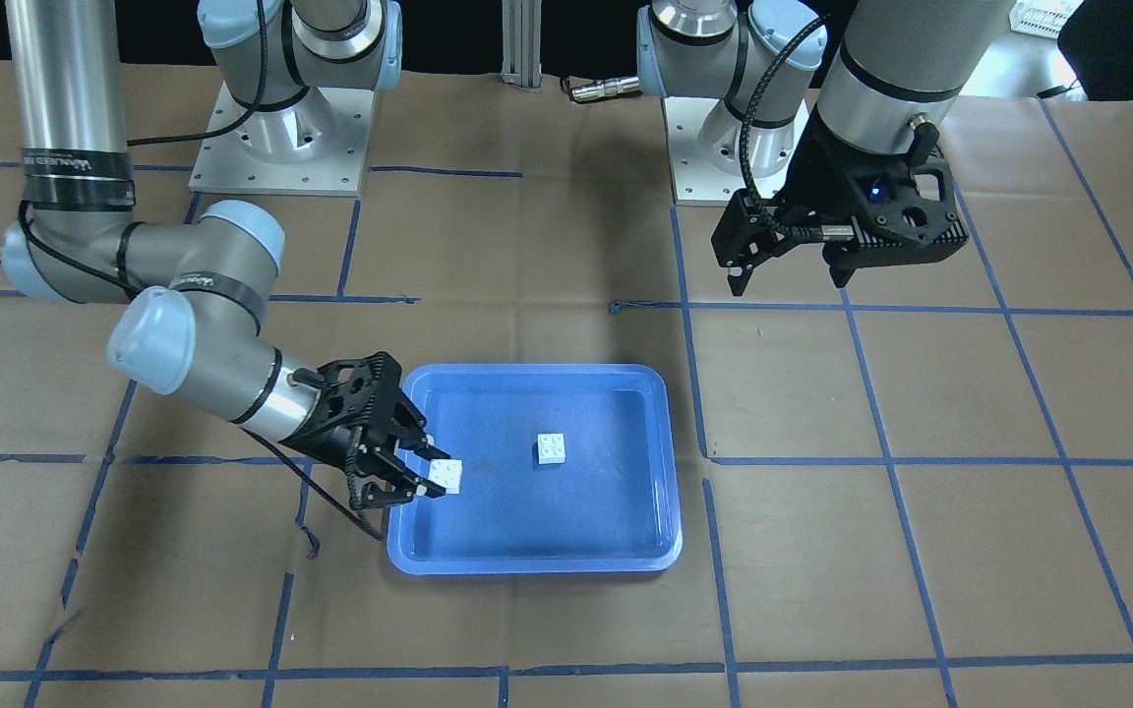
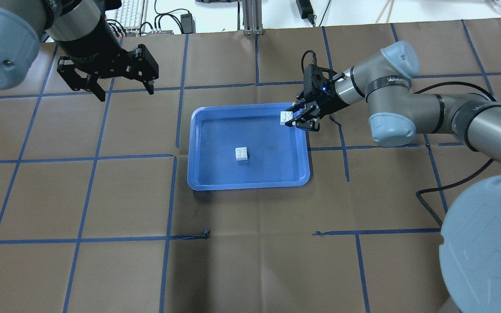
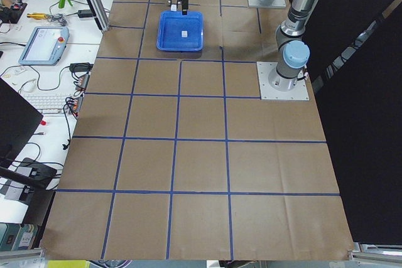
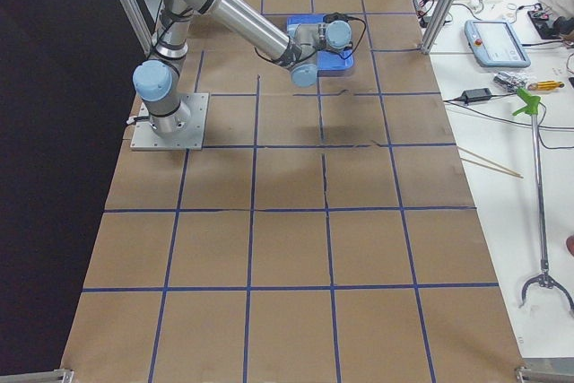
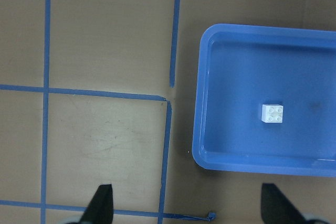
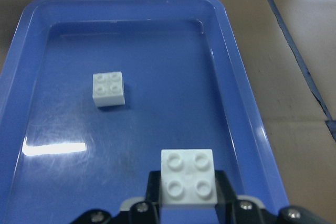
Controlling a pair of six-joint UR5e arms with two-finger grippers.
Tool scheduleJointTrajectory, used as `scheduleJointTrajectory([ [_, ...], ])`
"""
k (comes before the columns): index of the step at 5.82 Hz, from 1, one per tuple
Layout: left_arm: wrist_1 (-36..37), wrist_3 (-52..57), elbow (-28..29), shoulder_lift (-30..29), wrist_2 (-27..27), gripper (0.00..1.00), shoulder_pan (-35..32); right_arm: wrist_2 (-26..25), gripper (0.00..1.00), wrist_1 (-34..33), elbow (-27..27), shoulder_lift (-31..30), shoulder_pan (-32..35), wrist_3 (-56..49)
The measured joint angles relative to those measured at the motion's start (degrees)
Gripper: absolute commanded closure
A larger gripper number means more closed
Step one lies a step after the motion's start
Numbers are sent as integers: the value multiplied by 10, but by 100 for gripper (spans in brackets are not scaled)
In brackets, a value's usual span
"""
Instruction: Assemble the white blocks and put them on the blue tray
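Loose white block (image 2: 242, 154): lay studs up on the floor of the tray, near its middle, apart from every wall and from both grippers; also seen in the front view (image 1: 553, 448) and both wrist views (image 5: 272, 113) (image 6: 108, 87).
Held white block (image 2: 286, 117): sat studs up and level between the right jaws, just inside the tray's rim on the robot's right; well apart from the loose block and not joined to it (image 6: 189, 176). Whether it touched the tray floor could not be told.
Blue tray (image 2: 248, 184): rested flat on the worktop, about central between the two arms; shallow, raised rim, rounded corners, faint scuffs inside.
Right gripper (image 2: 294, 118): reached in low over the tray's right-hand rim, arm stretched nearly level; jaws closed on two opposite sides of the held white block.
Left gripper (image 2: 126, 94): hung above bare worktop, well apart from the tray on the robot's left and about as far from the robot as the tray; jaws spread wide, nothing between them (image 5: 189, 203).
Worktop (image 2: 250, 261): covered in brown paper, marked into squares by blue tape.
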Motion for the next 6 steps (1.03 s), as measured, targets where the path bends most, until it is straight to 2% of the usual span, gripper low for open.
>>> scheduleJointTrajectory([
  [1, -6, -1, 1, 2, 1, 1, 0, -3, 75, -56, 22, 2, 32, 49],
  [3, -14, -1, 0, 7, 3, 1, 0, -6, 75, -109, 48, 23, 67, 69],
  [6, -17, 1, 0, 8, 2, 1, 2, -7, 75, -175, 52, 70, 71, 71],
])
